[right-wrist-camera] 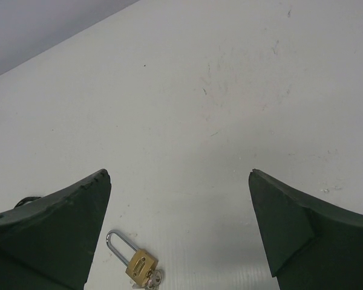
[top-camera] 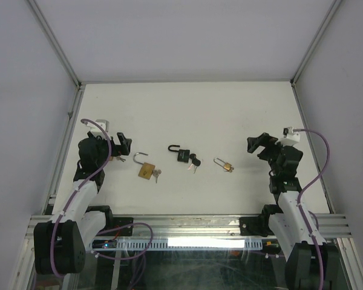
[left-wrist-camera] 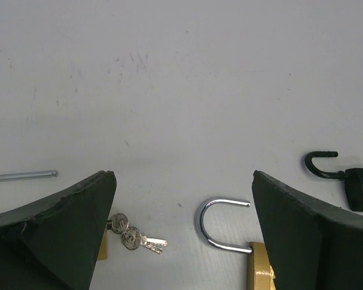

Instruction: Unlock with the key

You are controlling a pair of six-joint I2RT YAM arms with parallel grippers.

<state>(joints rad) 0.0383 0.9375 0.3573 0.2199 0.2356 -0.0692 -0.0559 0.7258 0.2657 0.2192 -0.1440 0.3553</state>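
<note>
— While we are hovering the left gripper point(top-camera: 122, 148) and right gripper point(top-camera: 259, 147) spread wide and empty, what are we targeting?

— We are eyeing the small brass padlock point(right-wrist-camera: 141, 264), its key point(right-wrist-camera: 152, 277) sitting inserted, probably lying nearer the right gripper for reach.

Four padlocks: one black padlock point(top-camera: 181, 154), one big brass padlock point(top-camera: 146, 171), one small brass padlock point(top-camera: 226, 164), and one half-hidden padlock point(left-wrist-camera: 24, 176) at 9 o'clock. Four key sets point(left-wrist-camera: 133, 237), one each.
</note>
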